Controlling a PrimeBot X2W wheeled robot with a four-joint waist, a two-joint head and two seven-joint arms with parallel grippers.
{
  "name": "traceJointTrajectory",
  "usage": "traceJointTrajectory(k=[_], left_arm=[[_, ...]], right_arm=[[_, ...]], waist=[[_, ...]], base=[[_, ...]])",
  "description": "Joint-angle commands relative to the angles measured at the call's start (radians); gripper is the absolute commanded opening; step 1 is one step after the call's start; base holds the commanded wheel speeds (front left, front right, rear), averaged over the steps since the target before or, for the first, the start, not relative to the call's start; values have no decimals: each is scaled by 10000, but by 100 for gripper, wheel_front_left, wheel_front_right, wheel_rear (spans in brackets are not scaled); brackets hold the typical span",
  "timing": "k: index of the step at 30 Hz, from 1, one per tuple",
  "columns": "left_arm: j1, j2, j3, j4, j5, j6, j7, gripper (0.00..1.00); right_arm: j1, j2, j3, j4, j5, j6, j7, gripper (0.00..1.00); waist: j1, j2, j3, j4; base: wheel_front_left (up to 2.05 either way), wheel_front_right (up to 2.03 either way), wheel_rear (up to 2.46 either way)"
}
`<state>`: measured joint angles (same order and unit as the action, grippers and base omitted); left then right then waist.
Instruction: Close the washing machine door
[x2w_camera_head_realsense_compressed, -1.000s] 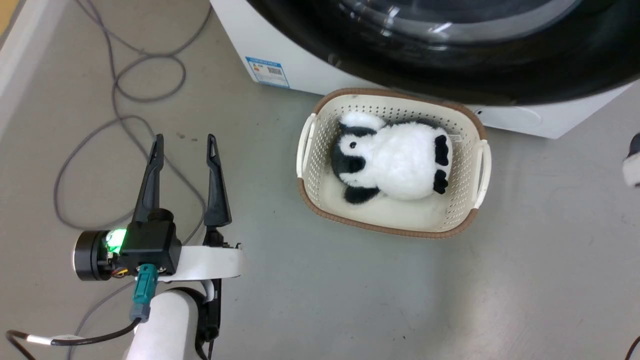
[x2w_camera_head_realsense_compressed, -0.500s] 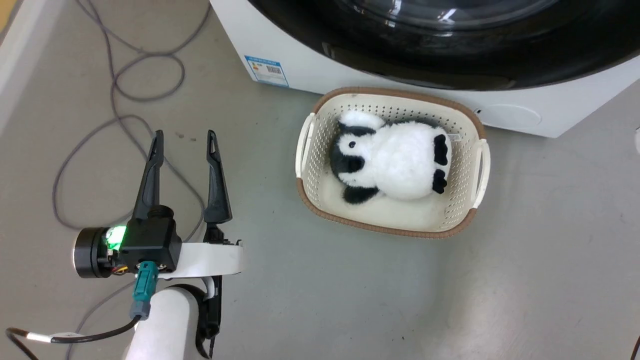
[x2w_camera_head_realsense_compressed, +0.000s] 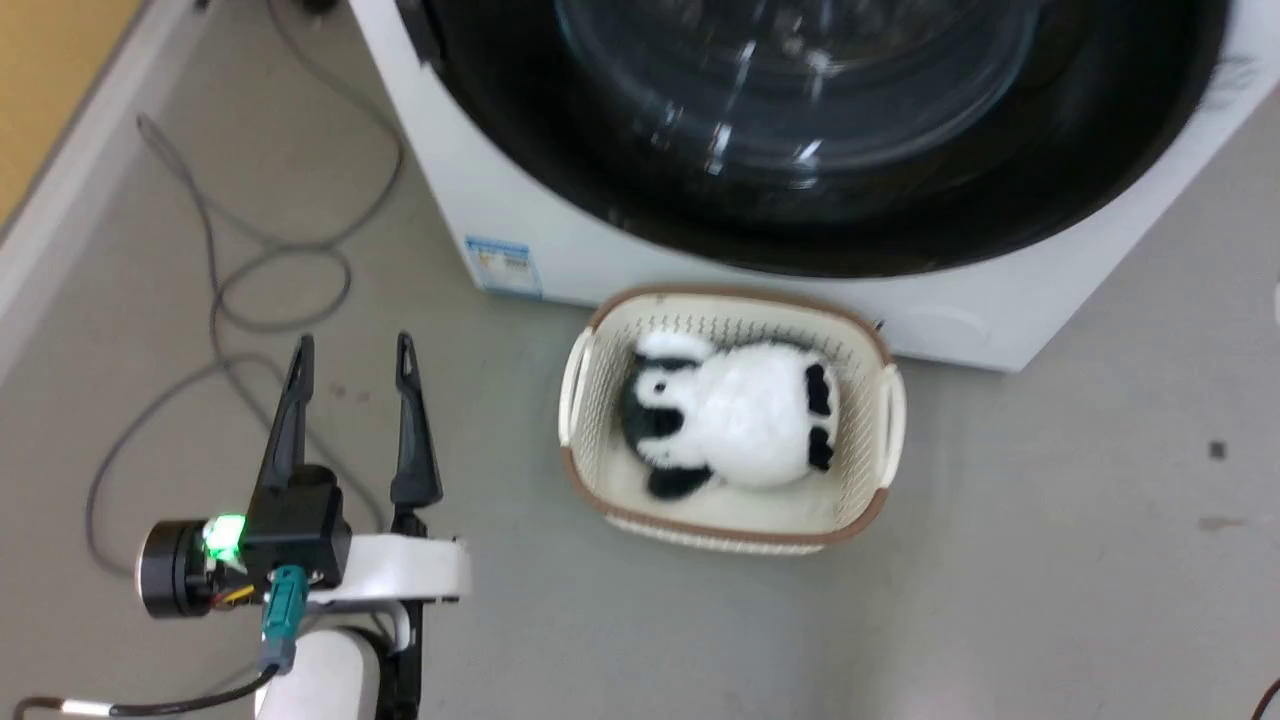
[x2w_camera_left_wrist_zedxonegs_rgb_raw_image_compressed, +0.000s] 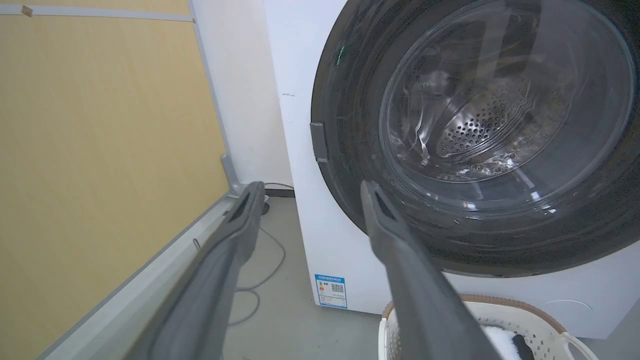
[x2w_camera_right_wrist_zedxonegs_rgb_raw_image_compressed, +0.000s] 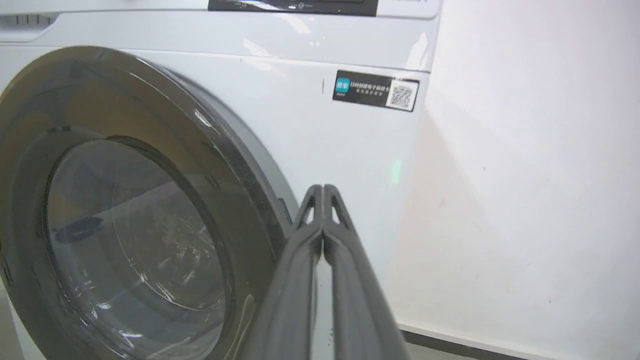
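Observation:
The white washing machine (x2w_camera_head_realsense_compressed: 560, 240) stands across the top of the head view. The round black washing machine door (x2w_camera_head_realsense_compressed: 1050, 170) with its bulging glass window lies against the machine's front. In the left wrist view the door (x2w_camera_left_wrist_zedxonegs_rgb_raw_image_compressed: 500, 240) looks flush with the front, and the steel drum shows through the glass. My left gripper (x2w_camera_head_realsense_compressed: 352, 345) hangs open over the floor at lower left, clear of the machine, its fingers (x2w_camera_left_wrist_zedxonegs_rgb_raw_image_compressed: 240, 235) holding nothing. My right gripper (x2w_camera_right_wrist_zedxonegs_rgb_raw_image_compressed: 322, 189) is shut on nothing, its tips just off the door's right rim (x2w_camera_right_wrist_zedxonegs_rgb_raw_image_compressed: 100, 100).
A cream basket (x2w_camera_head_realsense_compressed: 730, 295) holding a plush panda (x2w_camera_head_realsense_compressed: 730, 420) sits on the floor right before the machine. Grey cables (x2w_camera_head_realsense_compressed: 240, 300) loop over the floor at left. A yellow wall (x2w_camera_left_wrist_zedxonegs_rgb_raw_image_compressed: 100, 150) runs along the left, and a white wall (x2w_camera_right_wrist_zedxonegs_rgb_raw_image_compressed: 525, 200) stands to the machine's right.
The head camera has pulled up and back, so more of the machine shows. The door has swung in from overhanging the basket to lying against the front. My left gripper stays open.

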<state>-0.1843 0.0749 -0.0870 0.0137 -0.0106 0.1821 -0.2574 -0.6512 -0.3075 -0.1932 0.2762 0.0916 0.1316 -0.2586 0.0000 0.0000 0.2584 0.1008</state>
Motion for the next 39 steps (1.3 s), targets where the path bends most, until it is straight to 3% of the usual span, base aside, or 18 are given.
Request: traceJointTrajectory(k=[1,7,8,9,10,21,29,35,36,39], left_arm=[[161,49,12,36,34,22,-44,100],[616,141,7,144,39,12,-44,100],[693,155,1,169,40,8,-44,100],[770,166,-5,193,42,9,-44,100],[845,175,-7,214,42,13,-44,100],[1539,206,-138,372,44,47,-44,100],[1674,173,-282,409,1,-28,-44,100],[1700,155,-346,423,-61,-133,-44,100],[1552,136,-349,399,-25,-146,0,0],[1548,115,-346,389,-15,-177,17,0]], right_arm=[[308,217,-192,-311,-138,-9,-32,0],[1532,1160,-605,-1554,-773,-9,-32,0],[1763,1303,-570,-1653,-813,-9,-32,20],[1994,1433,-516,-1727,-850,-9,-32,87],[2213,1555,-440,-1774,-872,-9,-32,100],[4526,2509,126,-2215,-1013,-9,-32,100],[5849,2569,753,-2207,195,-9,-32,100],[6223,2570,762,-2341,384,-9,-32,100],[6125,2531,740,-2286,393,-2,0,0],[6112,2527,729,-2290,398,0,15,0]], waist=[[0,0,-491,-293],[0,0,-1166,-584],[0,0,-1275,-624],[0,0,-1383,-662],[0,0,-1485,-700],[0,0,-2377,-1022],[0,0,-2490,-1098],[0,0,-2495,-1152],[0,0,-2495,-1153],[0,0,-2496,-1155]], base=[[0,0,0],[0,0,0],[0,0,0],[0,0,0],[0,0,0],[0,0,0],[0,0,0],[0,0,0],[0,0,0],[0,0,0]])
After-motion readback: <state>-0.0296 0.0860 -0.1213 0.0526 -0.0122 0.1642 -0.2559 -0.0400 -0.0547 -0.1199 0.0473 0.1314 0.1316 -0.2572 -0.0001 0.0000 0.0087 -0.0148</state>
